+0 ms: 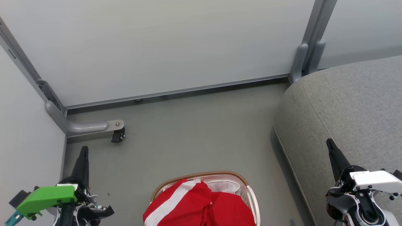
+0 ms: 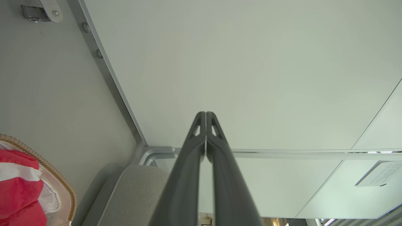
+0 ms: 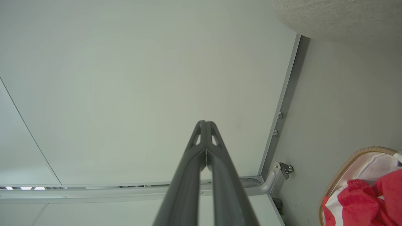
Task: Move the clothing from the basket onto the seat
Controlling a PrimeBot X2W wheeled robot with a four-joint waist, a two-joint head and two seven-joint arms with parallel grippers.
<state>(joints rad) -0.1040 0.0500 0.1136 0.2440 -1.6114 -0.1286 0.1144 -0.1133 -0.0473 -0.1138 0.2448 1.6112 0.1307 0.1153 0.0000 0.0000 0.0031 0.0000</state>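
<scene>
Both your left gripper (image 1: 84,149) and right gripper (image 1: 329,142) hang empty, fingers pressed together, either side of the basket (image 1: 201,173) holding the clothing (image 1: 194,204), the seat (image 1: 345,103) to its right; a deep pinch may catch the liner (image 1: 225,185) and drag the basket

**Basket on the floor, seat to its right**

The basket (image 1: 253,204) stands on the floor (image 1: 194,131) at the middle of its near edge, with the clothing (image 1: 201,204) piled in it. The seat (image 1: 345,110) takes the floor's right side, near the basket but apart from it, and reaches back towards the partition wall (image 1: 157,47) along the far edge. A castor foot (image 1: 118,134) sits by the far left corner. The left gripper (image 1: 84,150) hangs left of the basket, and the right gripper (image 1: 329,143) hangs over the seat's near part.
</scene>
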